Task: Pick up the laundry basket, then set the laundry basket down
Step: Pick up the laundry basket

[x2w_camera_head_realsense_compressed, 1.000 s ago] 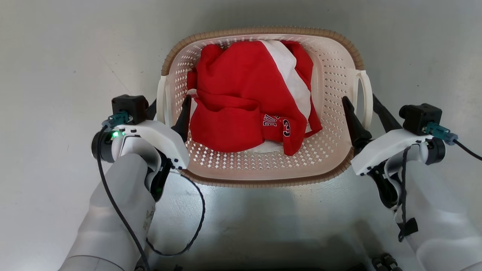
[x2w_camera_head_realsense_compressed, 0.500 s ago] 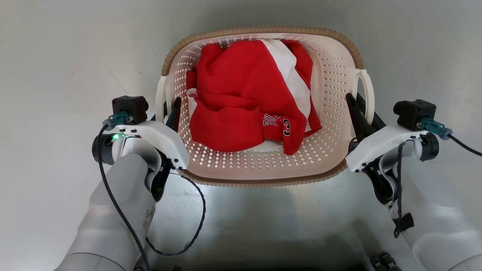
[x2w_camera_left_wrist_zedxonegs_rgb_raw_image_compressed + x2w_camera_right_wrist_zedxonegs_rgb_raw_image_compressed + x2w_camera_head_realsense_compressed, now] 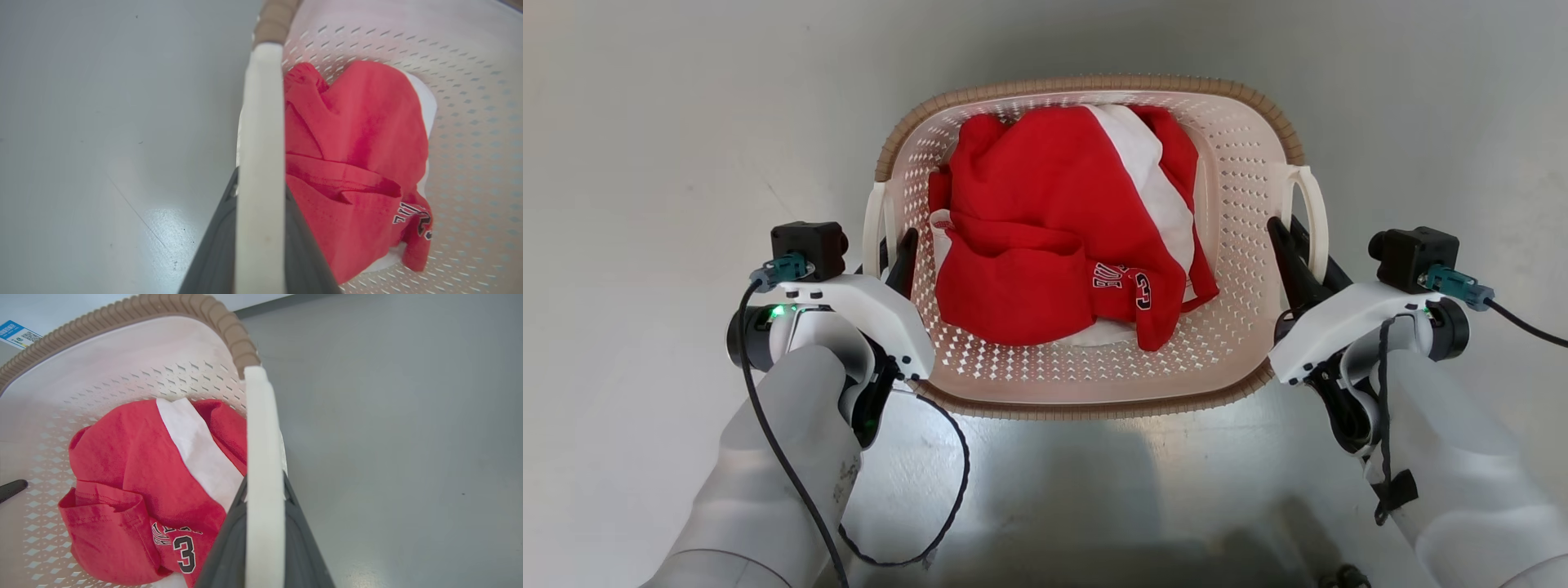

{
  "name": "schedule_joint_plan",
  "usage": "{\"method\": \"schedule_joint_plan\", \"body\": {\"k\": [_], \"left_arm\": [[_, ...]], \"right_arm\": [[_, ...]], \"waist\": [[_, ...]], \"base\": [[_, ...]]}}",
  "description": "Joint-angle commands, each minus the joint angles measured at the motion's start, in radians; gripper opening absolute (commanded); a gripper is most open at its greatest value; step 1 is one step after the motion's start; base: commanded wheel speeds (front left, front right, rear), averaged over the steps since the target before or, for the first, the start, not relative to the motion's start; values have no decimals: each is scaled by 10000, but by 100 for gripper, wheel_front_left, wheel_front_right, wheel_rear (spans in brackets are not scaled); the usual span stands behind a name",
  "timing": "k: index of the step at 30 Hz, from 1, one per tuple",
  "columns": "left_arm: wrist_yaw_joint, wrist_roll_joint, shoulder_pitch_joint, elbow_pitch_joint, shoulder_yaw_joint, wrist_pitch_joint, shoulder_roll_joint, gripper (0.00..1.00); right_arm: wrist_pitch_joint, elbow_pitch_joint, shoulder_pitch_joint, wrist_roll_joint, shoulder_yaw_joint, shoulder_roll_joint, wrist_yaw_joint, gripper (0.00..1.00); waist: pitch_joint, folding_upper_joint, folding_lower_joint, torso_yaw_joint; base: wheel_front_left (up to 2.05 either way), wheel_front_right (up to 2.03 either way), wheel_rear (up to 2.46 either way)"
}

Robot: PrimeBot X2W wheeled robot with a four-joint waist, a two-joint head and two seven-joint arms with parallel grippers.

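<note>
the laundry basket point(image 3: 1086, 84) sits straight ahead of us, between our two arms, over a pale grey floor point(image 3: 645, 163); we cannot tell whether its base touches that floor. our left gripper point(image 3: 886, 247) is pinching the basket's left loop handle point(image 3: 874, 220), with one dark finger inside the perforated wall and the other outside it. in the left wrist view the white handle point(image 3: 261, 143) runs up between the fingers point(image 3: 216, 253), pressed from both sides. our right gripper point(image 3: 1294, 238) is clamped the same way on the right loop handle point(image 3: 1319, 212), and in the right wrist view that handle point(image 3: 263, 457) lies tight between its fingers point(image 3: 229, 547). inside the basket lies a crumpled red shirt point(image 3: 1045, 212) with a white panel point(image 3: 1147, 163) and a number 3 printed near its hem, resting on the perforated bottom.
</note>
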Motion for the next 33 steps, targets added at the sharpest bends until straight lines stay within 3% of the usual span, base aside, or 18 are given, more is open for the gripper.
{"method": "schedule_joint_plan", "body": {"k": [1, 14, 33], "left_arm": [[-73, -60, 93, 21, 52, -48, 230, 0], [-73, -1799, 706, 750, -1390, 870, 121, 0], [-73, -3320, 1773, 1362, -2364, 1992, 345, 0]], "right_arm": [[-76, -166, 443, 97, 182, 72, 75, 0], [271, 1318, 481, 2193, 2438, -8, 75, 0], [1946, 1256, 780, 4851, 5129, -252, 75, 0]], "waist": [[-289, 0, -1, -31], [-3169, 0, -1, -349], [-6426, 0, -1, -616]], "base": [[0, 0, 0], [0, 0, 0], [0, 0, 0]]}}
